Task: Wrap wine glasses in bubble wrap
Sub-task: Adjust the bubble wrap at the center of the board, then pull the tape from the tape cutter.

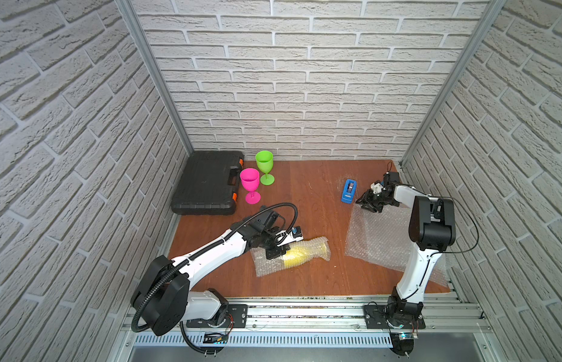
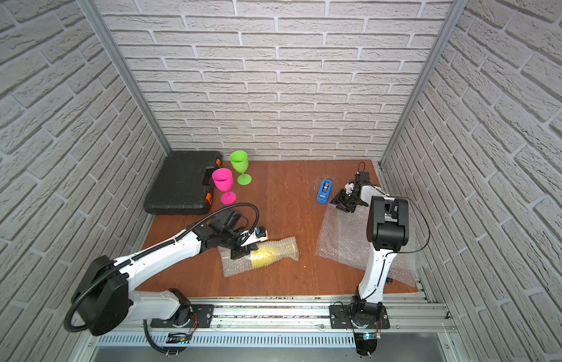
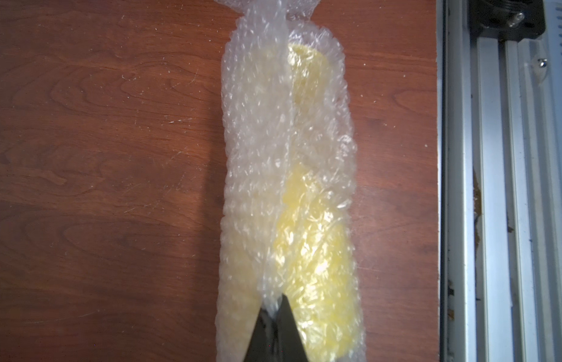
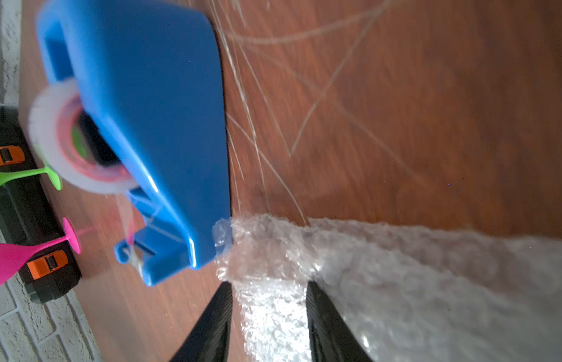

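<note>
Pinching bubble wrap (image 1: 267,266) seam tight with left fingers (image 3: 262,338) around yellow goblet (image 1: 297,255), near-centre table (image 1: 304,194). Straddling far corner of spare sheet (image 1: 377,238) with right fingers (image 4: 210,326), half open, empty. Next, probably: pulling tape from blue tape dispenser (image 1: 348,191).

glossy clear plastic bubble wrap (image 1: 377,238), smooth grained wood table (image 1: 304,203), matt plastic case (image 1: 204,185), glossy plastic tape dispenser (image 1: 348,191).

No legible writing anywhere. The small dark board (image 1: 214,338) (by the front rail (image 1: 304,311)) shows only unreadable marks.
</note>
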### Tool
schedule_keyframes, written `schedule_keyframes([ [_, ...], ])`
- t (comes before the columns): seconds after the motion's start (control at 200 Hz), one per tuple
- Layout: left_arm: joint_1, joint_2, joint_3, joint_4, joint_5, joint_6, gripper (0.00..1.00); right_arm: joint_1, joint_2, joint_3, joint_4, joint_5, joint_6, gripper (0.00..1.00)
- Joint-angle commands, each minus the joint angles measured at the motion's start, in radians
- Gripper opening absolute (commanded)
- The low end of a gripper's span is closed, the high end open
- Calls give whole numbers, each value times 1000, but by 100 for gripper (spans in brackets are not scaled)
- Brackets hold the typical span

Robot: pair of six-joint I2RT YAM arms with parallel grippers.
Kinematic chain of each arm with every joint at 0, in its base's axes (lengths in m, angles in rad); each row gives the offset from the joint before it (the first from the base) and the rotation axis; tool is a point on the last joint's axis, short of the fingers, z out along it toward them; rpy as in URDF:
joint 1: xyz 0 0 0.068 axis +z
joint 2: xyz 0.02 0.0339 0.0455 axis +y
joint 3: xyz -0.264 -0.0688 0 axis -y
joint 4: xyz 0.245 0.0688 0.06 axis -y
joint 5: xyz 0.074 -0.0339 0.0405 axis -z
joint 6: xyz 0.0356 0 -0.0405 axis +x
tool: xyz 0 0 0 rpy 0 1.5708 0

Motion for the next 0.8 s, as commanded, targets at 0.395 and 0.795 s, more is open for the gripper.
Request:
schedule_keyframes([
  [0.395, -3, 2, 9, -9, -6, -5, 0, 20, -102, 43, 80, -114, 80, 38],
  [0.795, -3, 4, 12, -11, -3, -2, 0, 42, 12, 101, 134, -221, 125, 32],
])
